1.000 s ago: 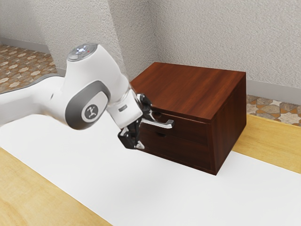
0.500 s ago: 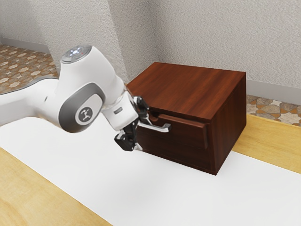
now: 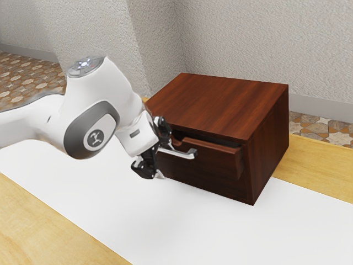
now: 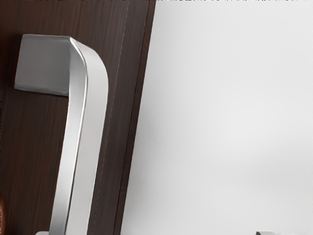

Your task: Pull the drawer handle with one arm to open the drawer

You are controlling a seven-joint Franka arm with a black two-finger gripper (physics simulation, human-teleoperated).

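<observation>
A dark wooden cabinet (image 3: 226, 105) stands on the white table (image 3: 165, 221). Its drawer (image 3: 212, 165) sticks out a little from the cabinet front, with a dark gap above its top edge. A silver bar handle (image 3: 183, 154) juts from the drawer front toward the exterior view's left. My black gripper (image 3: 158, 150) is open around the handle's left end, one finger above the bar and one below. In the wrist view the silver handle (image 4: 80, 142) runs close past the hand against the dark drawer front (image 4: 34, 147).
The white table surface (image 4: 225, 122) spreads out beside the drawer and in front of the cabinet. Wooden tabletop strips (image 3: 325, 165) border it. A textured wall (image 3: 265, 38) rises behind the cabinet.
My gripper has moved toward the exterior view's left with the handle in it. The drawer has slid out of the cabinet and the gap above it has widened.
</observation>
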